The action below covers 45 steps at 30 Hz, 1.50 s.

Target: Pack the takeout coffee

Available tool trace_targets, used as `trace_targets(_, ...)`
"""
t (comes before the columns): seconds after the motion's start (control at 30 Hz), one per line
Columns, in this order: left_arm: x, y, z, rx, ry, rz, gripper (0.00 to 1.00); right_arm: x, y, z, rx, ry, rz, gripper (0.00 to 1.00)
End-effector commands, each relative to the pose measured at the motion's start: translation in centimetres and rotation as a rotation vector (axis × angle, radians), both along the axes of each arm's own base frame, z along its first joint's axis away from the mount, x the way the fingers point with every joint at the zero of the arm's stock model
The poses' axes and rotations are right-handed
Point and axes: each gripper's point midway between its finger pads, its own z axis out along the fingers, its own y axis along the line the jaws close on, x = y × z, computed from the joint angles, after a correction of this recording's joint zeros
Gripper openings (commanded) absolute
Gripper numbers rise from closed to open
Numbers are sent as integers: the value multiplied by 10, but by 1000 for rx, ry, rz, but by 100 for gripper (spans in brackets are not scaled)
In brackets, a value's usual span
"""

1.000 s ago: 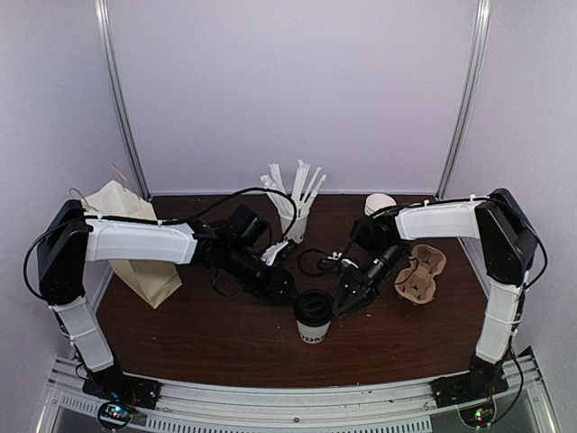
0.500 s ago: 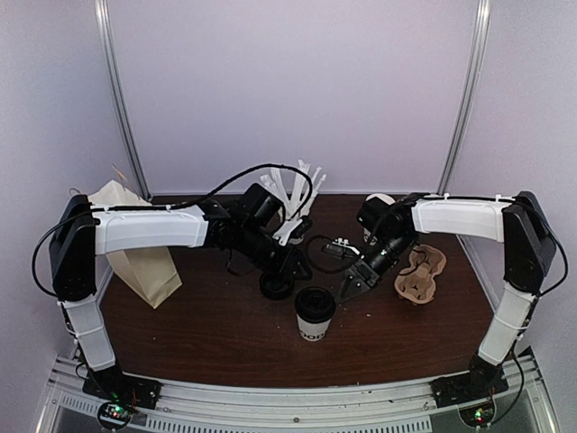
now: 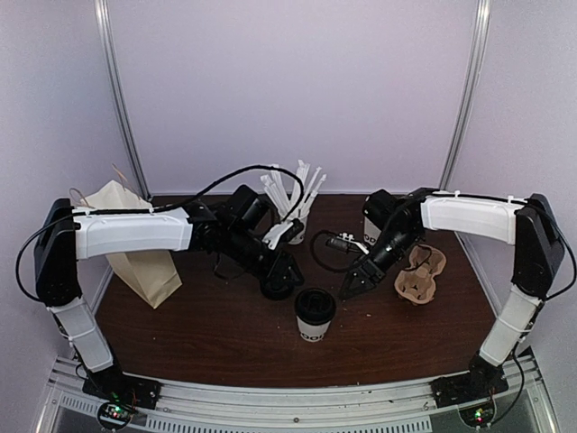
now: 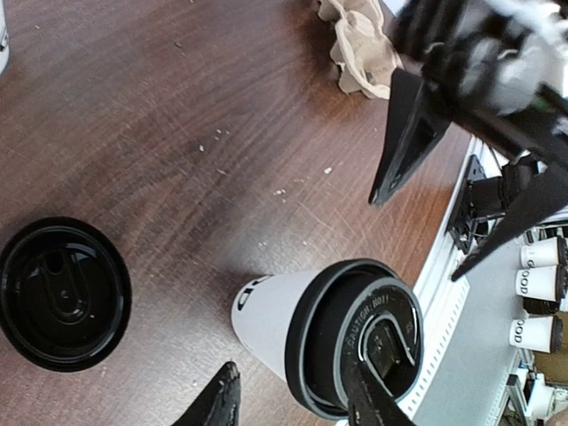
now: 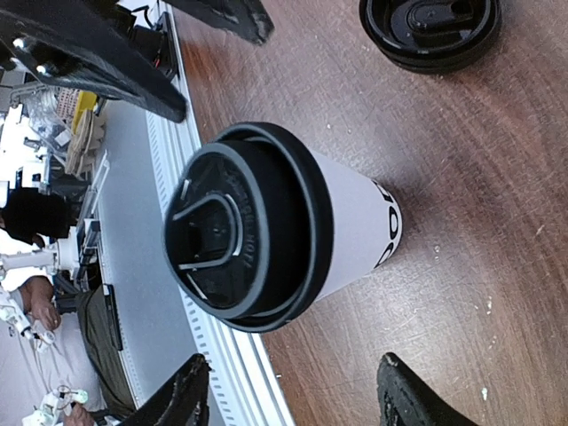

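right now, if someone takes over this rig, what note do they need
Left gripper: jaws open, empty, near a loose black lid lying on the table.
Right gripper: jaws open, empty, beside the coffee cup.
Coffee cup: upright at front middle, its own lid on, free of both grippers.
Done: cup is lidded.
Left: pack it, probably into the cup carrier at right, which holds nothing, or the paper bag at left.

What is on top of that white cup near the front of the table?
A round black lid sits on top of the white cup, covering its whole mouth. Because of that lid, whatever is inside the cup cannot be seen.
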Motion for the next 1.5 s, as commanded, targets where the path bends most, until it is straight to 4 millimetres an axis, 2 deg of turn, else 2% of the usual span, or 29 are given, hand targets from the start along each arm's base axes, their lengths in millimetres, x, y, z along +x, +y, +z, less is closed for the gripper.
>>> trace_targets(0.0, 1, -17, 8, -69, 24, -37, 44, -11, 1, 9, 3, -64, 45, 67)
trace_targets(0.17, 3, -26, 6, -92, 28, -53, 47, -34, 7, 0, -17, -99, 125, 65)
trace_targets(0.3, -1, -33, 3, -128, 57, -74, 47, -45, 15, 1, -1, -70, 175, 66)
trace_targets(0.37, -2, -33, 2, -138, 66, -76, 48, -44, 18, -2, -13, -67, 180, 66)
trace_targets(0.7, -15, -22, -3, -138, 96, -64, 43, -15, 24, -23, -130, -78, 132, 55)
trace_targets(0.9, -26, -12, -13, -109, 115, -52, 40, 0, 23, -24, -157, -89, 100, 54)
trace_targets(1.13, -32, -7, -16, -96, 133, -38, 39, 22, 9, -25, -191, -105, 24, 55)
trace_targets(1.23, -30, -4, -13, -82, 117, -29, 39, 16, 10, -19, -156, -90, 39, 57)
trace_targets(1.47, -13, 0, 12, -91, 38, 29, 47, -17, 17, -1, -24, -15, 108, 60)
